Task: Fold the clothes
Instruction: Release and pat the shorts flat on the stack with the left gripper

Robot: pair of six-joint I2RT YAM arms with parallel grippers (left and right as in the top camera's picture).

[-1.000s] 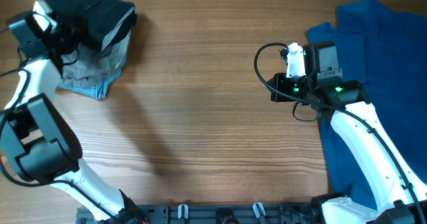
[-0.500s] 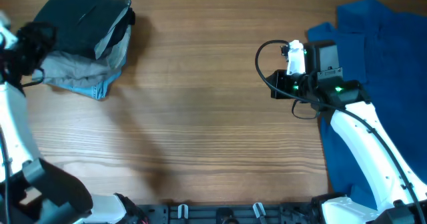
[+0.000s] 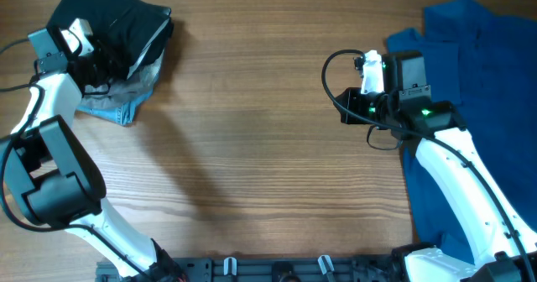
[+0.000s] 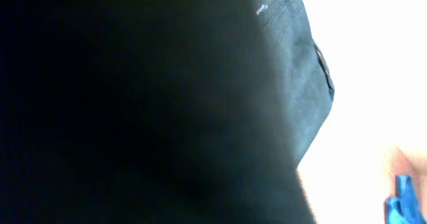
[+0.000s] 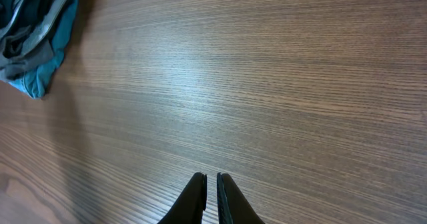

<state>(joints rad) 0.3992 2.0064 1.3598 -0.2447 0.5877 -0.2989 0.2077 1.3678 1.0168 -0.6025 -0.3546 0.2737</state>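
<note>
Black fingers [image 5: 197, 196] of the right gripper [image 5: 211, 192] are pressing almost together, clenched on nothing, and are hanging over bare wood of the table [image 5: 280, 84]. Its arm is reaching in from the near right edge and is passing over a blue garment [image 3: 470, 55], which is spreading along the table's right side, behind the gripper and apart from its tips. Far across, at the top-left corner, the left gripper [image 3: 94, 54] is nosing into the pile [image 3: 126, 43] of clothes. That pile is sitting heaped rather than flat: a black garment [image 3: 117, 9] is lying on top, grey cloth [image 3: 143, 72] is showing beneath it, and a light blue edge [image 3: 113, 112] is sticking out at the near side, touching the table. Whether the left gripper is released or clenched I cannot tell, since its wrist camera is showing little but dark cloth up close, with a strip of denim [image 4: 303, 77] running beside it.
</note>
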